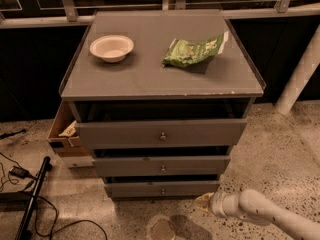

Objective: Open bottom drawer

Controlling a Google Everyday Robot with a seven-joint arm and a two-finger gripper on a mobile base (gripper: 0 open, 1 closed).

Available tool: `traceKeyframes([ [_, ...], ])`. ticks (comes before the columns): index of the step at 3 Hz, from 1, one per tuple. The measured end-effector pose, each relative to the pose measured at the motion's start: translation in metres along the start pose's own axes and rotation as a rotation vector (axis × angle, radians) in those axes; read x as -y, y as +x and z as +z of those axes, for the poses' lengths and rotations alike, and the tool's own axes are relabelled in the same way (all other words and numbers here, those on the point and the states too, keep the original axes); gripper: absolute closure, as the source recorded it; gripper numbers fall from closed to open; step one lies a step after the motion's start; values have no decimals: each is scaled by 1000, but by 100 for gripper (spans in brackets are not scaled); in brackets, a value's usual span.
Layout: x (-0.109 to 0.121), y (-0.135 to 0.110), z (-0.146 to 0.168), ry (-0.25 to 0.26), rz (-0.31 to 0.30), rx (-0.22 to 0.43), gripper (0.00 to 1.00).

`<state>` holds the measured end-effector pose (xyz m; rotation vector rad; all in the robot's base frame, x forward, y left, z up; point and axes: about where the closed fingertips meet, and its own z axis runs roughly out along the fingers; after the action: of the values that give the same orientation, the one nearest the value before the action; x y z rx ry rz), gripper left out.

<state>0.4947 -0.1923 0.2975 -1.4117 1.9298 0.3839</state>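
The grey cabinet has three drawer fronts. The bottom drawer (162,188) is the slimmest, lowest front, with a small round metal knob (162,191) at its centre. It stands close to the floor and looks near flush under the middle drawer (162,165). My gripper (202,202) is at the end of the white arm (260,211), low over the floor, a little below the bottom drawer's right end, not touching it.
The top drawer (162,133) sticks out furthest. On the cabinet top sit a white bowl (111,47) and a green snack bag (194,51). A cardboard box (65,134) stands at the cabinet's left. Black cables and a pole (30,199) lie on the floor at left. A white post (300,74) stands at right.
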Motion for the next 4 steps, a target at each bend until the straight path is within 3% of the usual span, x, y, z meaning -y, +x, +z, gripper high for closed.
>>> traceKeyframes([
  [2, -5, 28, 31, -3, -106, -65, 3],
  [4, 2, 44, 61, 1, -144, -77, 0],
])
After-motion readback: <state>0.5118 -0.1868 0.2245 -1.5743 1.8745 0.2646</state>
